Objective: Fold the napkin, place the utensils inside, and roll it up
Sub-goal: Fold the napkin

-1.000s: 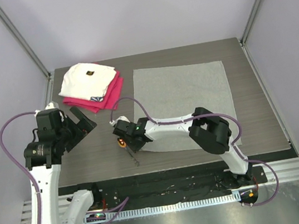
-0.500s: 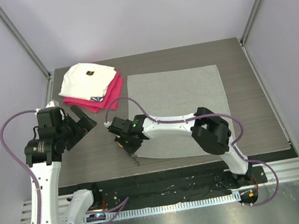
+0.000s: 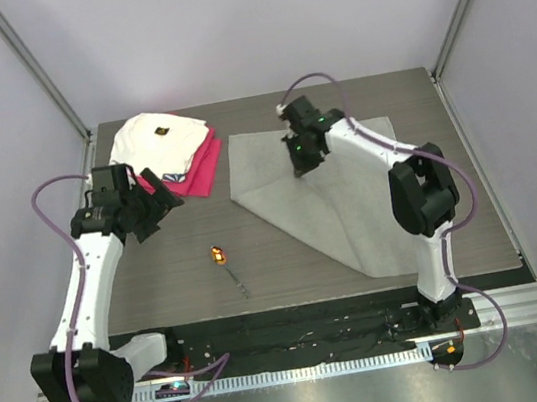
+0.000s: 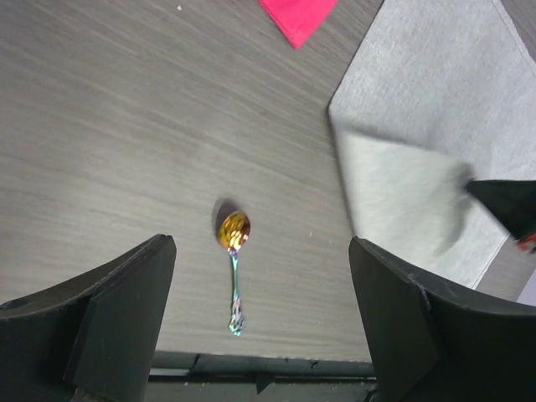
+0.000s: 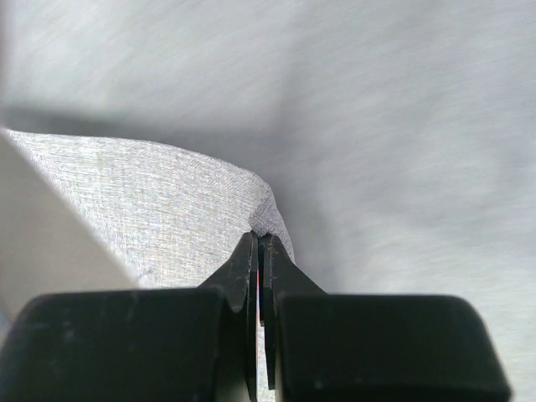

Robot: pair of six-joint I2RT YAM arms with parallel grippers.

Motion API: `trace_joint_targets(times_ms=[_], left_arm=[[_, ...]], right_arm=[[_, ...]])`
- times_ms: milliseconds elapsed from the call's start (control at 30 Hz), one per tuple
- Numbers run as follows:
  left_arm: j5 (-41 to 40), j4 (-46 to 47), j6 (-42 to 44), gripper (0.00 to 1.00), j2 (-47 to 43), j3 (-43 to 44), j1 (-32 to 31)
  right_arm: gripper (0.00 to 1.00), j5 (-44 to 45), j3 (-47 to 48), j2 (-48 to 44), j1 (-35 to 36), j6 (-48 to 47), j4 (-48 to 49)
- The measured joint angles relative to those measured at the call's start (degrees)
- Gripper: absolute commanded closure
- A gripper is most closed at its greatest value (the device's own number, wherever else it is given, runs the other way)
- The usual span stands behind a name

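The fold of the napkin (image 3: 359, 198) is judged to be the step in hand. One corner is clamped between the closed fingers of the right gripper (image 5: 260, 244) and is held raised over the cloth's 11 o'clock part, so that a slanted crease is seen running from 9 o'clock towards 5 o'clock. For a clean fold, the corner would best be carried low and level, set down square on the opposite edge, and released only once the layers lie flat; a pull across the crease should be avoided, since the whole sheet could be dragged. The napkin is spread on the table (image 3: 159, 278) at 1 to 3 o'clock of centre, while the utensil (image 3: 226, 266) is left bare on the wood at 7 o'clock of centre, well apart from the cloth. The right arm is reached out from its base at 5 o'clock, elbow raised, wrist tipped down. The left gripper (image 3: 153, 206) is held with jaws wide apart and nothing between them, at 9 o'clock, near the magenta cloth (image 3: 198, 171).
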Motion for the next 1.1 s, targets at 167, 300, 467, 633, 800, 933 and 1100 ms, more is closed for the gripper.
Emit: trace_joint_targets(times_ms=[167,300,467,633,800,933,1100], left_arm=[[1.81,4.96,-0.11,0.10,7.32,0.04,0.00],[3.78,7.26,0.07,0.09,11.91,1.03,0.00],[5.40,9.92,1.09,0.09,16.11,5.11,0.00],[6.12,12.35,1.22,0.09,16.72,5.90,0.00],[6.51,13.62,1.20,0.09,18.97,6.45,0.00],[6.54,14.43,1.14,0.09,20.24,6.47,0.00],[6.58,15.17,0.94,0.09,21.11,6.91,-0.04]], right_arm=[[0.99,0.72,7.04,5.86,-12.37,-4.83,-0.92],[0.99,0.20,15.47,12.81,-18.47,-6.58,-1.25],[0.99,0.31,24.79,20.70,-22.86,-7.39,-1.29],[0.99,1.49,29.35,24.20,-25.24,-7.41,-1.60],[0.99,3.28,32.17,25.11,-27.21,-7.52,-1.46],[0.99,5.03,32.68,25.11,-28.44,-7.54,-1.16],[0.99,6.40,32.76,25.11,-30.14,-7.50,-0.90]])
